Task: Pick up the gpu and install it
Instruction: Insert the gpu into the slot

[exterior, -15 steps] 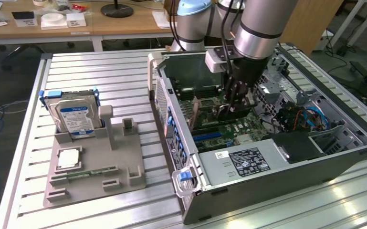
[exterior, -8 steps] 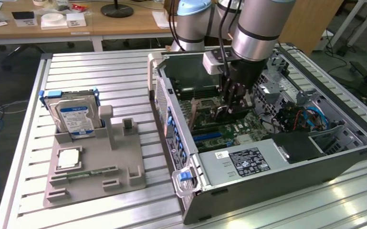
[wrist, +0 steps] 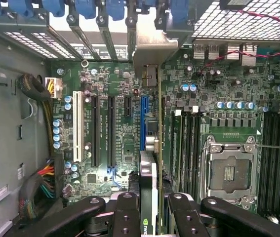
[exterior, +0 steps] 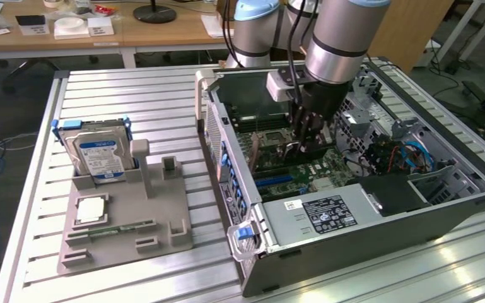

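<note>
My gripper reaches down into the open computer case, over the motherboard. In the wrist view the gripper is shut on the gpu. The card shows edge-on as a thin strip between the black fingers. Its silver bracket points toward the case's rear slot openings. The card hangs upright just beside the blue expansion slot. I cannot tell whether its edge touches the board.
On the exterior view's left, a grey fixture holds a hard drive, a processor and a memory stick. Inside the case are the power supply, cable bundles, memory slots and the processor socket.
</note>
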### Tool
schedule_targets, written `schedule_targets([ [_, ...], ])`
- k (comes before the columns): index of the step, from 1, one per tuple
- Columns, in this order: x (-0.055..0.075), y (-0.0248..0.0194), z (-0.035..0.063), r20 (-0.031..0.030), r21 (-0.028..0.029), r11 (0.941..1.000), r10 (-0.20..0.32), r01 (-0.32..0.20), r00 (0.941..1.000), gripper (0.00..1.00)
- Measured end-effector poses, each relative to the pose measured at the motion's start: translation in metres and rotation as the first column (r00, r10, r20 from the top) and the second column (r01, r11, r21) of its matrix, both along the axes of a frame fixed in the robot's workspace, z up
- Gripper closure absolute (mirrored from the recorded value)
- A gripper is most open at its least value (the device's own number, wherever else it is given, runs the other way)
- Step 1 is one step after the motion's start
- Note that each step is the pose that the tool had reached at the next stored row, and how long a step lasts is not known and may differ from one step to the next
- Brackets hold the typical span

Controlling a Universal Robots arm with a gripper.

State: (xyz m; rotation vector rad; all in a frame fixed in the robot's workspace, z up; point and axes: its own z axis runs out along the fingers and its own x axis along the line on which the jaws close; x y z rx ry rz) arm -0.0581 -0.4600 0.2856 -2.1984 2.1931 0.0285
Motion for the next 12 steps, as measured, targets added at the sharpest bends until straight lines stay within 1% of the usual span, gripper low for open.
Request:
schedule_targets([
  [3, -0.0010, -0.0014, -0.0003, 0.0000, -0.0001, 1.0000, 0.000, 0.000, 1.0000, 0.73],
  [8, -0.0056, -0.0015, -0.0008, 0.0001, 0.0000, 1.0000, 0.000, 0.000, 1.0000, 0.73],
  [12, -0.0068, -0.0016, -0.0039, 0.0000, 0.0000, 1.0000, 0.000, 0.000, 1.0000, 0.73],
])
